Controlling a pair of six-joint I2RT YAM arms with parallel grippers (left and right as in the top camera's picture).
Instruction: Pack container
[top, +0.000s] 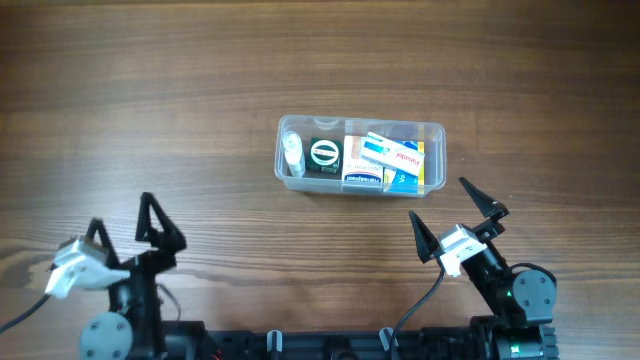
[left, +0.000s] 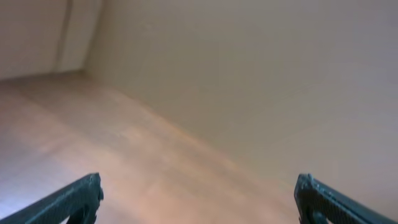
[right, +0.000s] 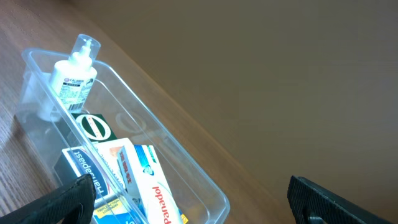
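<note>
Wood desk (top: 150, 80) | container (top: 360, 155) sitting mid-frame, looking packed | left tool (top: 121, 210), right tool (top: 437, 198) gaping, holding nothing | I'm judging packing ending, parking next.

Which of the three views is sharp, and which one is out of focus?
Overhead: sharp and evenly lit, the grain of the table and the container clear. Left wrist: soft, out of focus, the wood without grain. Right wrist: fairly sharp, print visible on the spray bottle.

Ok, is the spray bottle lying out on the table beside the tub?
No, the spray bottle sits inside the tub, at one end next to the boxes.
</note>
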